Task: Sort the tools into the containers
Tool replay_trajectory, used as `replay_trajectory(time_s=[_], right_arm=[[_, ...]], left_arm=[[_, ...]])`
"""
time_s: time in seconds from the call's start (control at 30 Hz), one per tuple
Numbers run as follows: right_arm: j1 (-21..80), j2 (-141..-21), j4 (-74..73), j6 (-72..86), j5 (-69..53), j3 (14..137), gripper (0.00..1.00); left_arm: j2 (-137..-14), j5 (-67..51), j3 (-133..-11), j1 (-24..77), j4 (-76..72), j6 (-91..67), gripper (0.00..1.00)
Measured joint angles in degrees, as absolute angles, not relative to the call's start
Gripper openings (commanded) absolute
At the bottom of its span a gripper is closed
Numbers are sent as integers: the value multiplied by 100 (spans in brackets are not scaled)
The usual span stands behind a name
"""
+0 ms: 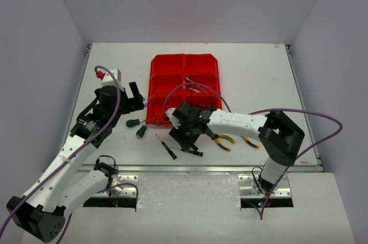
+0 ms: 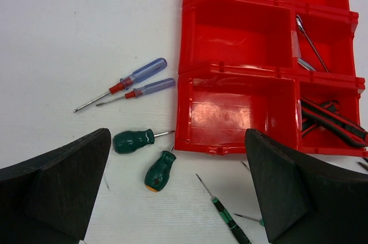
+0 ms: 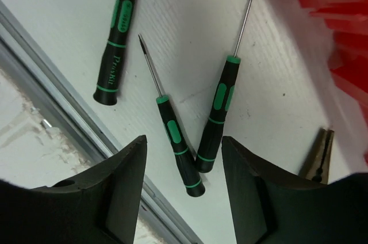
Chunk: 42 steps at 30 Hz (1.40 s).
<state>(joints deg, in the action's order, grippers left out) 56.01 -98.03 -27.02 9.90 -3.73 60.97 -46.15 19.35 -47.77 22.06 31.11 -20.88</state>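
Green-banded screwdrivers [image 3: 220,106] lie just beside the bin [image 1: 167,65], so I set my right gripper [image 3: 183,140] apart astride two handles, nothing clamped, while the left gripper [image 2: 178,134] hangs wide open.

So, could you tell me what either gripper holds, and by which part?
Nothing is held. The right gripper, open, straddles the handle ends of two green-black screwdrivers; the left gripper is empty.
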Motion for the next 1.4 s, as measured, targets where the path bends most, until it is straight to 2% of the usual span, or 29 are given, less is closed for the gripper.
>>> replay_trajectory(time_s=[0.2, 0.33, 0.47, 0.6, 0.77, 1.03, 1.2, 1.27, 1.4], right_arm=[[5619, -10175, -2575, 1139, -184, 6027, 44], [5607, -10467, -2430, 1167, -116, 6027, 35], [5607, -10569, -2310, 1157, 22, 6042, 22], [5608, -10571, -2272, 1144, 163, 6042, 15], [5643, -10477, -2273, 1134, 357, 6042, 14], [5651, -9314, -2917, 777, 448, 6059, 4], [5649, -8139, -3485, 375, 242, 6058, 5], [5619, -7623, -3533, 186, 252, 6064, 0], [4874, -7151, -3351, -423, 182, 6437, 0]], left_arm=[[-4615, 1935, -4777, 2206, 3111, -2088, 100], [-4613, 1933, -4777, 2206, 3111, -2088, 100], [-4613, 1931, -4777, 2206, 3111, -2088, 100], [-4613, 1931, -4777, 2206, 3111, -2088, 100], [-4613, 1929, -4777, 2206, 3111, -2088, 100], [-4613, 1929, -4777, 2206, 3111, -2088, 100], [-4613, 1929, -4777, 2206, 3111, -2088, 100], [-4613, 1929, -4777, 2206, 3111, -2088, 100], [-4613, 1934, -4777, 2206, 3111, -2088, 100]])
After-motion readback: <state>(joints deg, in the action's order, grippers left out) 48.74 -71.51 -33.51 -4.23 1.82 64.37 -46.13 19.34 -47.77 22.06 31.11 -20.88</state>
